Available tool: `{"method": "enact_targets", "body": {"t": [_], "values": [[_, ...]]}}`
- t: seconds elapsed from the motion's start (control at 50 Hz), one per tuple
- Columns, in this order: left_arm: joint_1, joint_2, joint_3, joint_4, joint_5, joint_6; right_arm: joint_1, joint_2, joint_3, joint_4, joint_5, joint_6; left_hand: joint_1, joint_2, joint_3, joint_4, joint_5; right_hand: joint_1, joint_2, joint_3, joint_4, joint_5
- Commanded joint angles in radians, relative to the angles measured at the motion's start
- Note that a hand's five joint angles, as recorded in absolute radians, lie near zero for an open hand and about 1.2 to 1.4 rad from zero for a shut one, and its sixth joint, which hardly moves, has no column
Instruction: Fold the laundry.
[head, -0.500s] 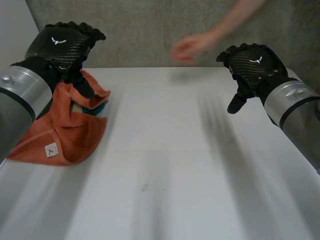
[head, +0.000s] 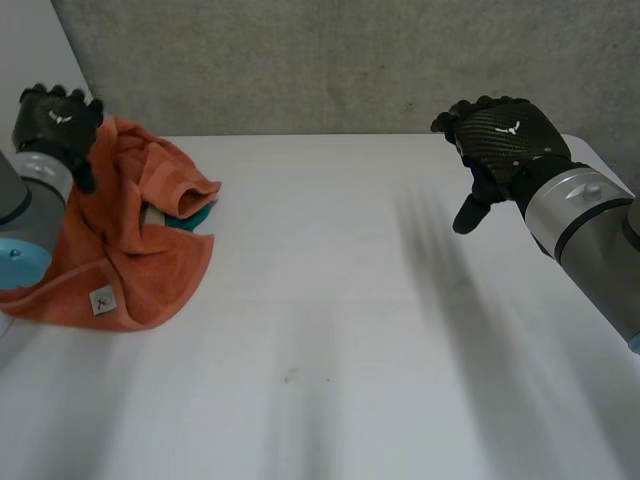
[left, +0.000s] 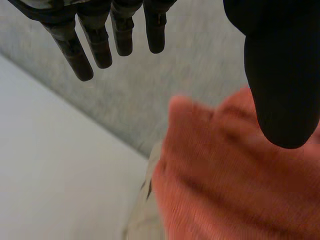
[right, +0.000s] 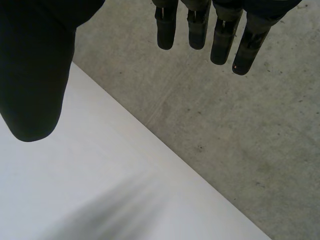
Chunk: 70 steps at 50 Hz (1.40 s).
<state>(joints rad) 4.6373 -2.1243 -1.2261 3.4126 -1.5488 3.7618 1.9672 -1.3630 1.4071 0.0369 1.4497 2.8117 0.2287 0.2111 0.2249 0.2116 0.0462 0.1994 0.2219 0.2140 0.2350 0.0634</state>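
Observation:
A crumpled orange towel (head: 130, 250) with a small white label lies at the table's left side, over a teal cloth (head: 197, 213) that peeks out at its right edge. My left hand (head: 55, 120) hovers above the towel's far left part, open, nothing in it; in the left wrist view its fingers (left: 95, 40) are straight, with the orange towel (left: 235, 180) below the thumb. My right hand (head: 500, 135) hangs open above the table's far right part, holding nothing; its fingers (right: 200, 30) point toward the table's far edge.
The white table (head: 330, 330) stretches bare across the middle and right. A grey floor shows beyond the table's far edge.
My left arm has swung out to the left, so its hand now sits farther left and back over the towel. A person's hand that reached in at the back has gone. The right hand has barely moved.

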Motion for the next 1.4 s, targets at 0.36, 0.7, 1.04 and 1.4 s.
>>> {"method": "enact_targets", "body": {"t": [0.36, 0.7, 1.04, 1.4], "values": [[0.049, -0.045, 0.008, 0.08, 0.016, -0.511, -0.013, 0.033, -0.005, -0.002, 0.0, -0.003, 1.168, 1.185, 1.171, 1.185, 1.176, -0.025, -0.047, -0.039, -0.06, -0.063], [-0.074, 0.068, -0.052, 0.086, 0.072, -0.432, -0.018, 0.022, -0.005, 0.0, 0.0, -0.001, -0.026, -0.008, -0.022, -0.009, -0.018, -0.025, -0.047, -0.039, -0.06, -0.063], [0.04, -0.308, 0.191, 0.097, 0.033, -0.053, -0.028, 0.024, -0.005, -0.002, 0.0, -0.001, 0.067, 0.084, 0.071, 0.084, 0.075, -0.025, -0.047, -0.039, -0.06, -0.063], [-0.147, 0.001, 0.028, 0.189, -0.022, -0.26, -0.033, 0.024, -0.016, -0.006, 0.001, -0.003, 1.168, 1.185, 1.171, 1.185, 1.176, -0.025, -0.047, -0.039, -0.06, -0.063]]}}
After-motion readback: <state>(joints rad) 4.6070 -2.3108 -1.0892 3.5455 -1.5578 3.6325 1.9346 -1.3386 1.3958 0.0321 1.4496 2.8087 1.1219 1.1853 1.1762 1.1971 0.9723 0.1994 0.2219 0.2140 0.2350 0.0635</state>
